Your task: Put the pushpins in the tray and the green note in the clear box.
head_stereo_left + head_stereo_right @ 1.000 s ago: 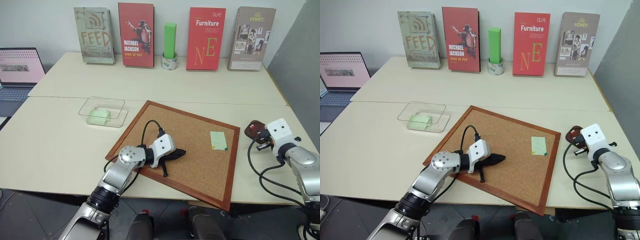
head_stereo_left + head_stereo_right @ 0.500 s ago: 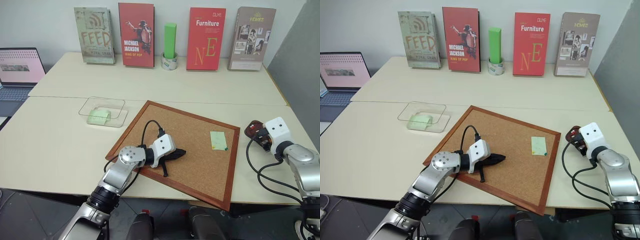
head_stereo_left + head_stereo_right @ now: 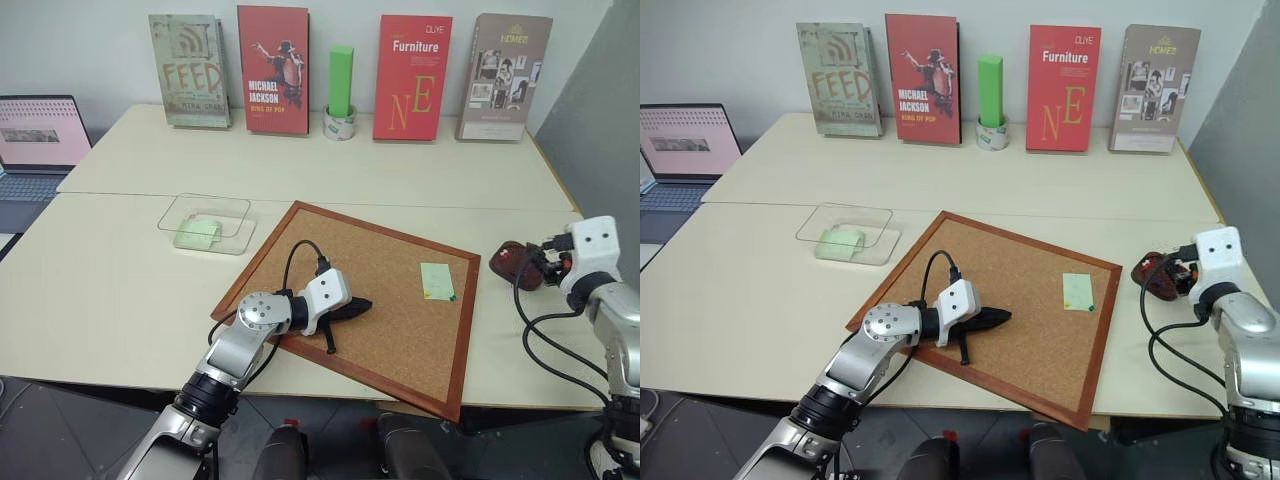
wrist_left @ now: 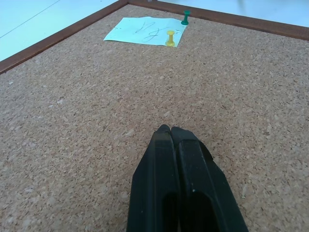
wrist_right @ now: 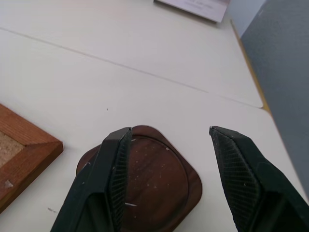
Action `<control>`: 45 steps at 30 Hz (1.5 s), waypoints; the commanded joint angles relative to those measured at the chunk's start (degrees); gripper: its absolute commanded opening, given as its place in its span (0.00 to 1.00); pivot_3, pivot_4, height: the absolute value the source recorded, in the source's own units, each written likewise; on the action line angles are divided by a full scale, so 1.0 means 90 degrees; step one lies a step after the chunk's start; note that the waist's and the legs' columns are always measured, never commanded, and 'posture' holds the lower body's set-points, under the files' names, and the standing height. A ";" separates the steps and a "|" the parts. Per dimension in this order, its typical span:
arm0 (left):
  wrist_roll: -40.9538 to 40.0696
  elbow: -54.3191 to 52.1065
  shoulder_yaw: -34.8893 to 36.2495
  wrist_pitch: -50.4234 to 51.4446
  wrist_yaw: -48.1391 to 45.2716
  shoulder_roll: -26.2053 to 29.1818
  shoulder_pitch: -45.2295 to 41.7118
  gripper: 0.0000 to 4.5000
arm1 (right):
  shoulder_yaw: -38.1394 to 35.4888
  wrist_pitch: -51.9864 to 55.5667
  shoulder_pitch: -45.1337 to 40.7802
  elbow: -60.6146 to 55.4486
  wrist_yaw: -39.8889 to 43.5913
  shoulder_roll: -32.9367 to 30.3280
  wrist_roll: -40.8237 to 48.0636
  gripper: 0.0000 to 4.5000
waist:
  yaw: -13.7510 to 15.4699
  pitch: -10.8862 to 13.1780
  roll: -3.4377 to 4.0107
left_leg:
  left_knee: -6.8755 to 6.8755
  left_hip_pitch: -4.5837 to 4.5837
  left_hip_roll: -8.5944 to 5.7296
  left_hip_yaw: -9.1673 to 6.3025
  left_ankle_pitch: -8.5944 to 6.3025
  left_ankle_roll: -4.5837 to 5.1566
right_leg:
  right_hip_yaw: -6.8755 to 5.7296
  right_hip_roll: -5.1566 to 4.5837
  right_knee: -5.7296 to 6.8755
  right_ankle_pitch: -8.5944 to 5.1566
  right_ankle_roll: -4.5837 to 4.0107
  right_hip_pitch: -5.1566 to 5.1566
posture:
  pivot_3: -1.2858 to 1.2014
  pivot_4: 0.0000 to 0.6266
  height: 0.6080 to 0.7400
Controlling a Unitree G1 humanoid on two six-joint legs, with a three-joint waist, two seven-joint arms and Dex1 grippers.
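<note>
Hovering with jaws wide, the right gripper stands above the tray. The left gripper (fingers pressed shut) rests on the corkboard, pushpins ahead; pulling carelessly could tear the green note.

Even, bright, diffuse light falls over the pale tabletop, with only soft, faint shadows under the books at the top of the frame. The laptop screen at the upper left glows. In the left wrist view the cork board is sharp nearby, softening toward the top edge. In the right wrist view the tray shows dull sheen and the far background blurs.
</note>
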 commanded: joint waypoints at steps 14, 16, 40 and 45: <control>0.0123 0.0146 -0.0080 0.0016 -0.0017 0.0076 0.0034 0.00 | 0.1179 0.0097 0.1563 -0.1936 0.1026 0.0466 0.1026 0.60 | -0.0002 -0.0001 0.0002 | 0.0003 0.0003 0.0004 -0.0002 0.0000 0.0000 | -0.0001 0.0000 -0.0006 -0.0009 -0.0012 0.0000 | 0.52 0.24 1.00; 0.0128 0.0149 -0.0078 0.0019 -0.0017 0.0077 0.0029 0.00 | 0.1296 0.0040 0.1529 -0.1832 0.1005 0.0483 0.0963 0.60 | 0.0000 -0.0001 0.0002 | 0.0002 0.0001 0.0003 -0.0002 0.0000 -0.0001 | -0.0001 0.0000 -0.0007 -0.0009 -0.0012 -0.0001 | 0.52 0.24 1.00; 0.0138 0.0138 -0.0074 0.0027 0.0003 0.0086 0.0040 0.00 | 0.1377 -0.0155 0.1497 -0.1750 0.0990 0.0450 0.0971 0.00 | 0.0001 -0.0001 0.0002 | -0.0001 0.0000 0.0003 -0.0002 0.0000 -0.0001 | -0.0002 0.0000 -0.0011 -0.0009 -0.0012 -0.0001 | 0.52 0.24 1.00; 0.0144 0.0149 -0.0076 0.0016 0.0002 0.0087 0.0039 0.00 | 0.1229 -0.0168 0.1473 -0.2068 0.0946 0.0473 0.1095 0.00 | 0.0002 -0.0001 0.0002 | -0.0005 -0.0005 0.0003 -0.0002 -0.0001 -0.0001 | -0.0002 0.0000 -0.0011 -0.0009 -0.0012 -0.0005 | 0.52 0.24 1.00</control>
